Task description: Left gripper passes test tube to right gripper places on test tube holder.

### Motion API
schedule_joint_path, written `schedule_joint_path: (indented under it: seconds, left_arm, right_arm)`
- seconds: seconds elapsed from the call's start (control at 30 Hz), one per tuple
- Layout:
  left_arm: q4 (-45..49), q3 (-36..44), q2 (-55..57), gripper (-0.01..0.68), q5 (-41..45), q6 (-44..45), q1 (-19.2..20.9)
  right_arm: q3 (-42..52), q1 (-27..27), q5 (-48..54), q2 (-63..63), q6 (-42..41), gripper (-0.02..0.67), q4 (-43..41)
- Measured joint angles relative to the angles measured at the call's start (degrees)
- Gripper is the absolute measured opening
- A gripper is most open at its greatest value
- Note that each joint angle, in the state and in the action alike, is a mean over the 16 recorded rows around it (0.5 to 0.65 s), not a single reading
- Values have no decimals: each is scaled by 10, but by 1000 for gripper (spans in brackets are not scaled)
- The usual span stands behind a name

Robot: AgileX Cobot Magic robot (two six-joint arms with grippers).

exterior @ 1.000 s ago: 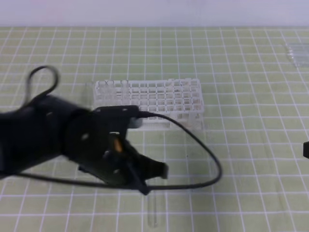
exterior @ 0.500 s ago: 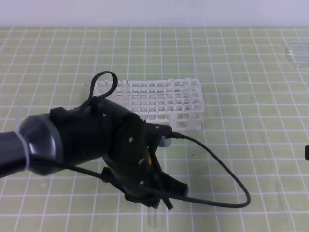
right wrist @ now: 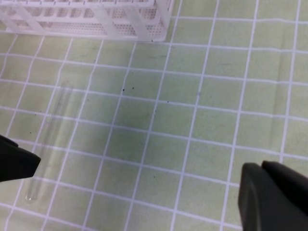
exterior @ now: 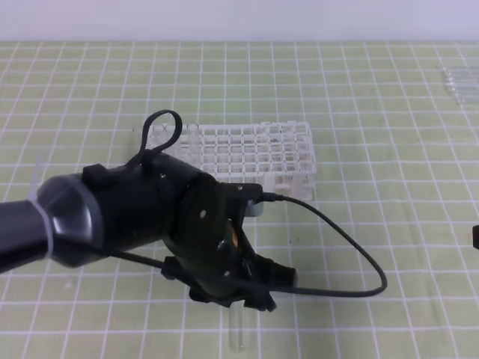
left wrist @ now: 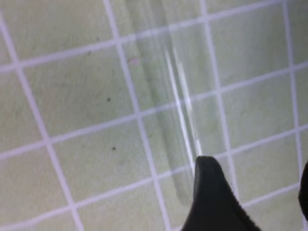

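Observation:
The test tube (left wrist: 168, 96) lies flat on the green grid mat, running from the top of the left wrist view down to its rounded end near the bottom. My left gripper (left wrist: 255, 166) is open just above the mat. One fingertip (left wrist: 208, 178) touches the tube's right edge and the other shows at the frame's right border, so the tube lies beside the gap, not in it. From above, the left gripper (exterior: 258, 298) points down over the test tube (exterior: 238, 335). The test tube holder (exterior: 247, 153) stands behind. My right gripper (right wrist: 139, 171) is open and empty, far right (exterior: 474, 235).
A black cable (exterior: 352, 247) loops from the left arm across the mat to the right. The holder's corner (right wrist: 154, 26) and the lying tube (right wrist: 48, 144) show in the right wrist view. Some clear items (exterior: 458, 81) sit at the far right back.
The left arm swung forward from beside the holder, turned its gripper downward over the tube, then sank slightly. The right gripper stayed at the right edge.

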Motion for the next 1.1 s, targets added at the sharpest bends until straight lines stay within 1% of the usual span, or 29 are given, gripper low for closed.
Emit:
schedule_joint_path:
  seconds: [0.27, 0.57, 1.1]
  left_arm:
    - [31, -37, 34, 35, 51, -39, -1]
    - [58, -72, 77, 35, 93, -62, -1]
    - [77, -76, 114, 35, 78, -64, -15]
  right_arm:
    - [0, 0, 0, 0, 0, -2, 0]
    - [0, 0, 0, 0, 0, -2, 0]
    - [0, 0, 0, 0, 0, -2, 0]
